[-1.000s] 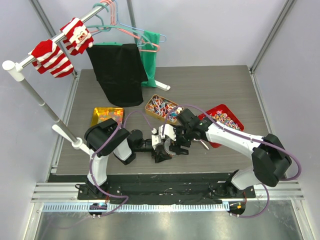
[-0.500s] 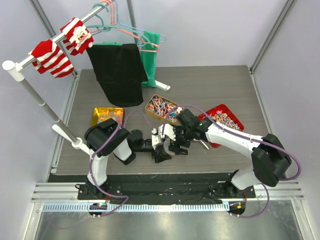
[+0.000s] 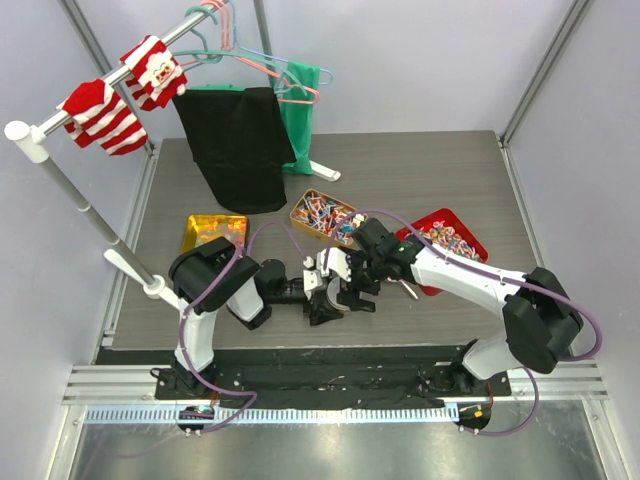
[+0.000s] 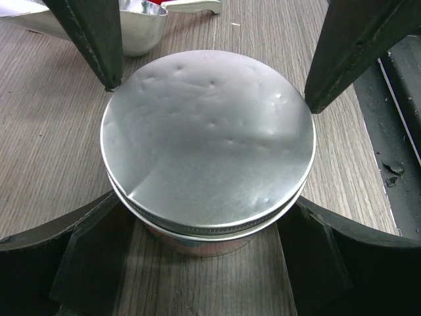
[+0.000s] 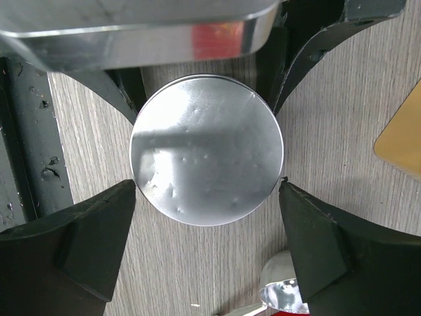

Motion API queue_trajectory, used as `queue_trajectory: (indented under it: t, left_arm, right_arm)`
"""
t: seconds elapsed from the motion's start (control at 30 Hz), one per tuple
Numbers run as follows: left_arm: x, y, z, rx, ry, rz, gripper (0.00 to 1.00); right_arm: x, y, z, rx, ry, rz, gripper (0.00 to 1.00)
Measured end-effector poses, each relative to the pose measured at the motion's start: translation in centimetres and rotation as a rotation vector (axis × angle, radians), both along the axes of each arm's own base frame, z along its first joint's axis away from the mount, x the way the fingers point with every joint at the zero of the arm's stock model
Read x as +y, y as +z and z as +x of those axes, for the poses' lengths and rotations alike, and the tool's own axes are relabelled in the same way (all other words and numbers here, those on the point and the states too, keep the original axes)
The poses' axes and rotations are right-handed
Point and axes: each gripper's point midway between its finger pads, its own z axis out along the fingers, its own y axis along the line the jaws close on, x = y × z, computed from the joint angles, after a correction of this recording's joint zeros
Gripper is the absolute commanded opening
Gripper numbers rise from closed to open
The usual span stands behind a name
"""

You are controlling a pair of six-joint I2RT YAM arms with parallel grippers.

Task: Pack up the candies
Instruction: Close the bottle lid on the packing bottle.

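On the bench (image 3: 430, 170), behind the two arms, the candies (image 3: 322, 217) are lying in three open trays: wrapped, striped pieces are filling a gold tray (image 3: 296, 207) in the middle, more mixed pieces are sitting in a red tray (image 3: 470, 232) to the right, and glossy sweets are resting in a yellow tray (image 3: 195, 222) to the left. The trays are standing apart from each other.

Nearer to the arm bases, a round tin (image 4: 207, 151) is standing upright on the bench with its dented silver lid on. The left claw (image 4: 204, 205) is holding the body of this tin, one finger pressing on each side. The right claw (image 5: 207, 187) is hanging over the same tin from the opposite side, with its jaws standing wide and the tips just at the rim of the lid; I cannot tell if they are gripping it.

A small silver scoop (image 4: 131, 26) is lying on the bench just beside the tin.

At the far left, a rail is carrying red and white striped socks (image 3: 100, 112), a black garment (image 3: 240, 145) and a green garment (image 3: 305, 115).
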Motion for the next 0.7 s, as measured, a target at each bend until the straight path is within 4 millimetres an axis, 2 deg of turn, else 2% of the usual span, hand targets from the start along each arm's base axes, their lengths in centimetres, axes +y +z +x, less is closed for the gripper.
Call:
queue_trajectory:
  t: [0.3, 0.5, 0.6, 0.63, 0.7]
  left_arm:
    - [0.0, 0.0, 0.0, -0.001, 0.000, 0.000, 0.87]
    - [0.0, 0.0, 0.0, -0.002, 0.000, 0.000, 0.87]
    - [0.0, 0.0, 0.0, -0.003, -0.001, 0.000, 0.87]
    - [0.0, 0.0, 0.0, -0.003, 0.000, 0.000, 0.87]
    - [0.0, 0.0, 0.0, -0.003, -0.001, 0.000, 0.87]
  right_arm:
    - [-0.1, 0.2, -0.1, 0.001, -0.002, 0.000, 0.97]
    - [-0.4, 1.6, -0.4, -0.001, 0.001, 0.025, 0.94]
    - [-0.5, 2.4, -0.2, 0.020, -0.007, 0.056, 0.86]
    - [-0.5, 2.6, 0.0, 0.027, -0.014, 0.067, 0.77]
    - [-0.7, 3.1, 0.6, 0.041, -0.044, 0.091, 0.66]
